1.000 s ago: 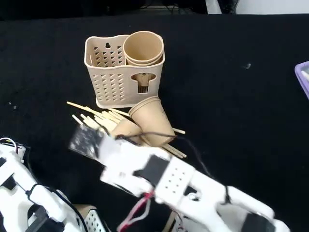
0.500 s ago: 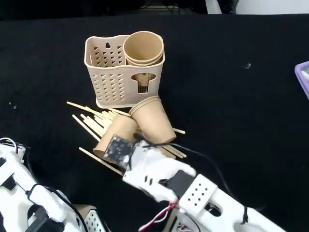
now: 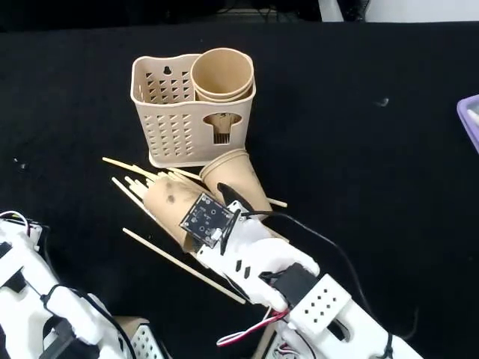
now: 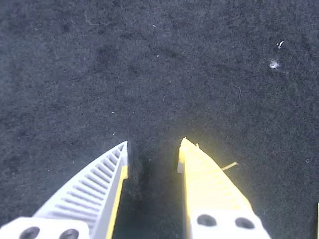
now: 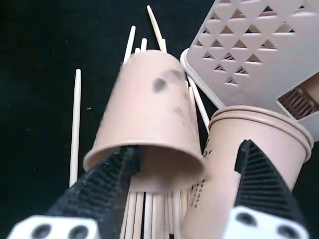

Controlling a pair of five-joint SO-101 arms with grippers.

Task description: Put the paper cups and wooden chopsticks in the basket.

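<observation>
A beige perforated basket (image 3: 176, 120) stands at the back of the black table, with stacked paper cups (image 3: 222, 73) in its right half. Three more paper cups lie on their sides in front of it: a spotted cup (image 3: 166, 200) (image 5: 149, 109) and two plain cups nested together. Wooden chopsticks (image 3: 138, 183) (image 5: 76, 119) lie fanned under and beside them. My right gripper (image 5: 188, 148) is open at the cups' rims, one finger at the spotted cup's rim, the other over the plain cups. My left gripper (image 4: 154, 143) is open over bare cloth.
The right arm (image 3: 262, 262) stretches from the front edge to the cups. The left arm (image 3: 37, 299) rests at the front left corner beside a white perforated part (image 3: 142, 336). A purple object (image 3: 469, 120) sits at the right edge.
The right arm has swung right with its gripper at the lying cups. The spotted cup has shifted a little to the left. The left arm has not moved.
</observation>
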